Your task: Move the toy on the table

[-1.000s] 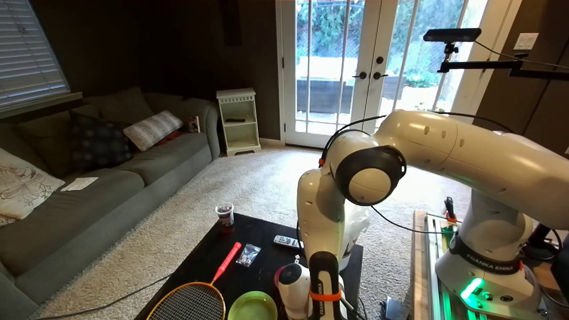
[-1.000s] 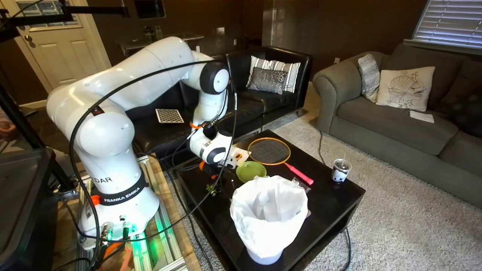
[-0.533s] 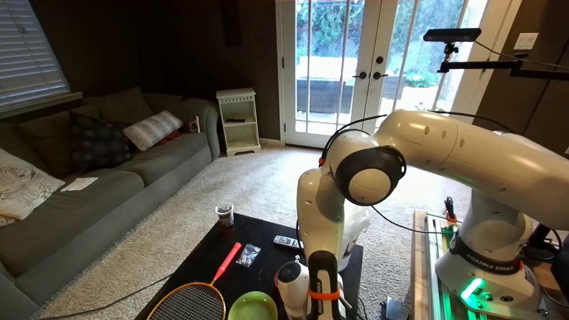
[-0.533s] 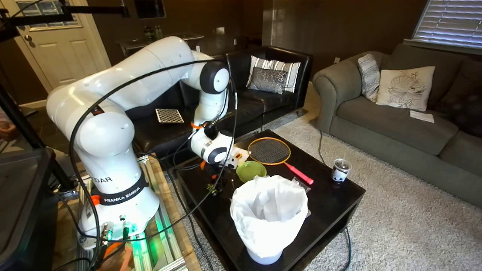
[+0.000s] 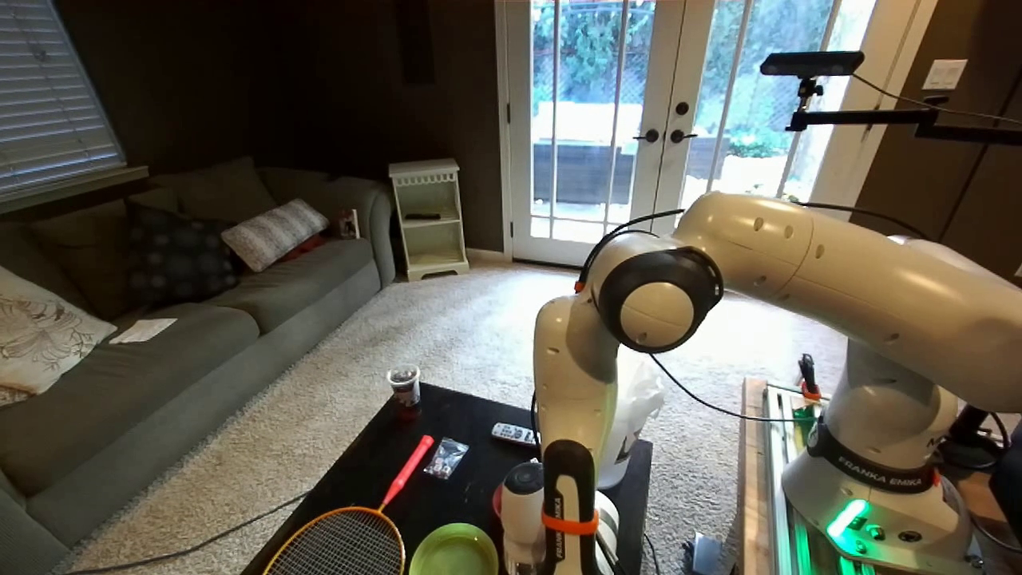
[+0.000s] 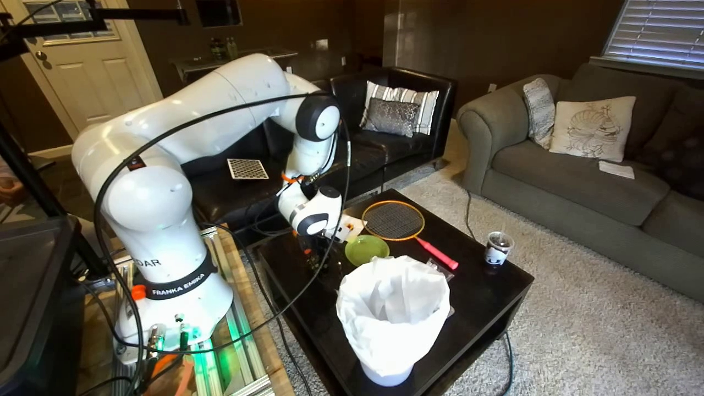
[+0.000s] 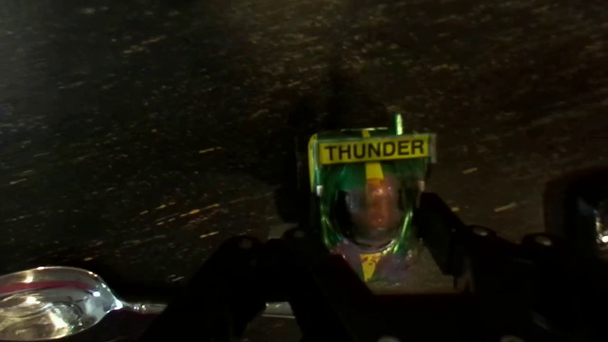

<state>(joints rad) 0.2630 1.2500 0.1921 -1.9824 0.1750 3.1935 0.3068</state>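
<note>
Gripper (image 7: 360,204) clamped on the toy (image 7: 373,190)

Wrist view: green-and-yellow toy sits between the two dark fingers, THUNDER label facing the camera. Toy sharp, dark background streaked. Silver spoon (image 7: 54,304) at left, handle passing behind a finger.

In an exterior view, gripper and toy are over the left part of the black worktop (image 6: 478,297), just left of the green bowl (image 6: 367,250). Toy's small and dark there; can't tell if it touches the surface. Racket (image 6: 393,221) just beyond the bowl, pink handle toward the right. White-lined bin (image 6: 393,324) upright on the near side, cup (image 6: 498,250) near the right corner. In an exterior view, remote (image 5: 513,434) right of a small packet (image 5: 446,458).
</note>
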